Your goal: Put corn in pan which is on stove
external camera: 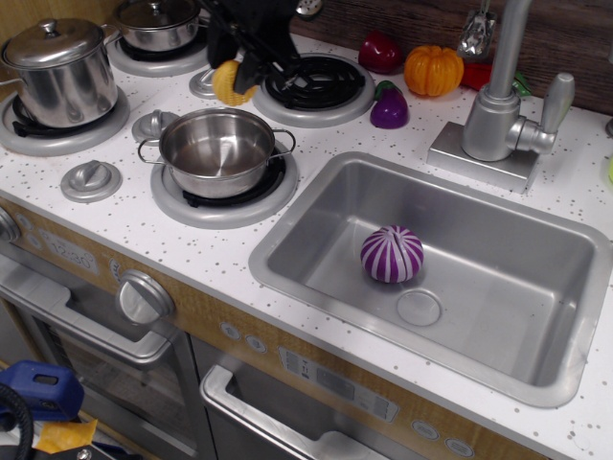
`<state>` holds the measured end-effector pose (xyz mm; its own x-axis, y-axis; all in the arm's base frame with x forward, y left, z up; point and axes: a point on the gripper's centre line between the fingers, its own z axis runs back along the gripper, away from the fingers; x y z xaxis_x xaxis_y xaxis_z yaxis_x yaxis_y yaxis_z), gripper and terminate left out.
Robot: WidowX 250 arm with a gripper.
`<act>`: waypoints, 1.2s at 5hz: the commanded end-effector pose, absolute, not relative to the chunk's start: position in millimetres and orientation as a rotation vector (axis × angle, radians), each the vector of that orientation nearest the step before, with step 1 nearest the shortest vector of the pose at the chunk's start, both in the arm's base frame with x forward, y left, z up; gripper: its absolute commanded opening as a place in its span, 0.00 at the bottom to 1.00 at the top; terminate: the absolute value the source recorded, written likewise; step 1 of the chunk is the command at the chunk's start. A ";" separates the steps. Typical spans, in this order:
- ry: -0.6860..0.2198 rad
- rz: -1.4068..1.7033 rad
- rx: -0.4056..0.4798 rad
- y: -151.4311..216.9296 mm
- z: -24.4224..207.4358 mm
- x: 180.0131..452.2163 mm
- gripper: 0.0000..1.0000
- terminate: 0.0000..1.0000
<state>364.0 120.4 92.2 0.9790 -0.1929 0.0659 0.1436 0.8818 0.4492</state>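
My black gripper (235, 72) is shut on the yellow corn (229, 83) and holds it in the air just behind the pan. The pan (217, 150) is a shallow shiny steel pot with two wire handles, open and empty. It sits on the front right burner of the white speckled stove (115, 206). The corn hangs over the pan's far rim, a little right of its middle. The arm above the gripper runs out of the top of the view.
Two lidded steel pots (61, 72) (158, 23) stand on the left burners. A bare coil burner (316, 84) lies behind the pan. A steel sink (498, 316) holds a purple striped ball (392, 254). An orange pumpkin (433, 69), a purple eggplant (390, 105) and the tap (498, 105) stand at the back.
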 end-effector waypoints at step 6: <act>-0.145 -0.129 0.399 131.8 96.0 339.5 1.00 0.00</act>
